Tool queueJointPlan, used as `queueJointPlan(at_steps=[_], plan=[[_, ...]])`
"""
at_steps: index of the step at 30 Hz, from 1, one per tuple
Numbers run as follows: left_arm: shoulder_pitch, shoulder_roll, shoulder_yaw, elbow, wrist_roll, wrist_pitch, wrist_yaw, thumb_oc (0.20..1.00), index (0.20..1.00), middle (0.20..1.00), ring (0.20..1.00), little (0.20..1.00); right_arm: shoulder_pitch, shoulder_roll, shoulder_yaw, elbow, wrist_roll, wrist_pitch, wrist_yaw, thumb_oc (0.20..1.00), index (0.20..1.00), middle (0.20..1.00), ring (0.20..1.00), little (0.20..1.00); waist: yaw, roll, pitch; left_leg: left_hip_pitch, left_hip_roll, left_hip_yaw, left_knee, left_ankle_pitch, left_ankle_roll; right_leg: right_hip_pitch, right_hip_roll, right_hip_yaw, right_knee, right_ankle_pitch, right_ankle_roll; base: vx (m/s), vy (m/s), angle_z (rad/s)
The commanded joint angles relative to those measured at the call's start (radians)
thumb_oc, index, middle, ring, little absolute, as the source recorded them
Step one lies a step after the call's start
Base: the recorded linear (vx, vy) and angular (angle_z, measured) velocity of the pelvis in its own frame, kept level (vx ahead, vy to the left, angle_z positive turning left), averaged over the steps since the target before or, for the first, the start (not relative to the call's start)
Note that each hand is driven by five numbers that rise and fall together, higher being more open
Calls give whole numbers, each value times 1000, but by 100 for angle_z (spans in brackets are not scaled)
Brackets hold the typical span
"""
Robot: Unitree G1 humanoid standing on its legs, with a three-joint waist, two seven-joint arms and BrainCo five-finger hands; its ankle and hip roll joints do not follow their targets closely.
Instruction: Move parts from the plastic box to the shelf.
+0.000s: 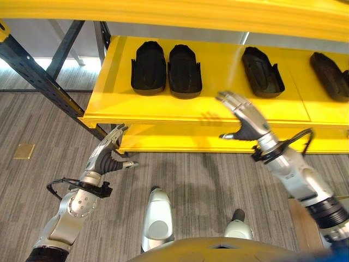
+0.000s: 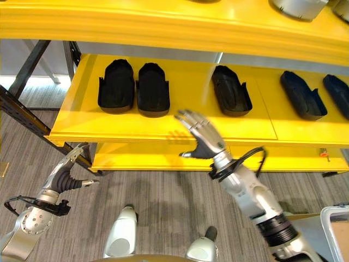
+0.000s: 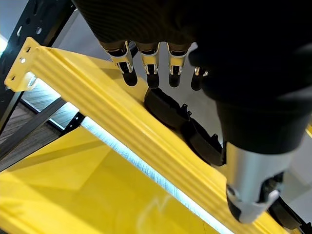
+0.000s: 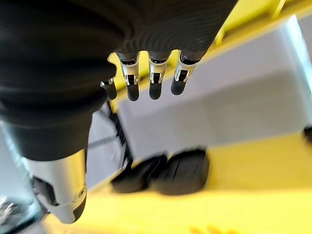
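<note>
Several black moulded parts lie on the yellow shelf: a pair side by side, one further right and one at the right edge. My right hand is raised in front of the shelf's front edge, fingers straight, holding nothing. Lower at the left, my left hand hangs below the shelf's left corner, fingers relaxed and empty. In the right wrist view the paired parts show past the fingers.
Black steel uprights brace the rack at the left. An upper yellow beam crosses the top. A grey-rimmed box corner shows at the lower right. Grey striped carpet covers the floor, with a brass floor plate.
</note>
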Motion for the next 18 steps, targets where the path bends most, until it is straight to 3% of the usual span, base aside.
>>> queueJointPlan(at_steps=[1,10,18], plan=[[6,-12,-17,-31,31,-32,53,1000,1000,1000,1000,1000,-87,17,16,71,-26,-1,-5,1000,1000,1000,1000,1000,6,10,27,116,-45,110,-181,76,87,2,-29,-17,180,-76,51,0,0,0],[-49,2,-81,3,42,-13,143,1000,1000,1000,1000,1000,-246,247,194,500,15,86,-109,1000,1000,1000,1000,1000,32,4,93,67,-50,104,-152,72,91,-32,-29,-9,192,-64,44,-20,6,0],[-62,13,-97,7,27,-3,168,1000,1000,1000,1000,1000,-291,313,210,648,78,112,-154,1000,1000,1000,1000,1000,44,12,107,39,-55,105,-136,68,93,-53,-34,-3,204,-59,40,1,4,1]])
